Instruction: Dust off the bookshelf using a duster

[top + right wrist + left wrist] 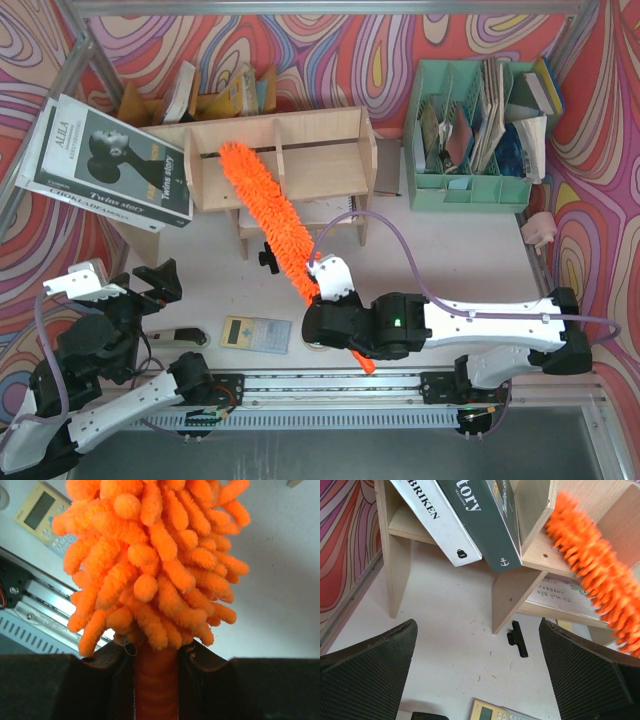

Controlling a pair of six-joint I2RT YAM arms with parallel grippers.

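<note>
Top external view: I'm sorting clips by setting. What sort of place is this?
Probably a robot test bench staged as a study nook, not a real room: swirly printed backdrop in a metal frame, left arm and right arm bolted to a rail, and a bookshelf and mint organiser holding books.

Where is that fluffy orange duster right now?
In the overhead view the duster lies diagonally at centre, its fluffy tip over the bookshelf, its handle clamped in the right gripper.

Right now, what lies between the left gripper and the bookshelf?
Only a small black clip on bare table, just before the bookshelf; the left wrist view shows it.
</note>
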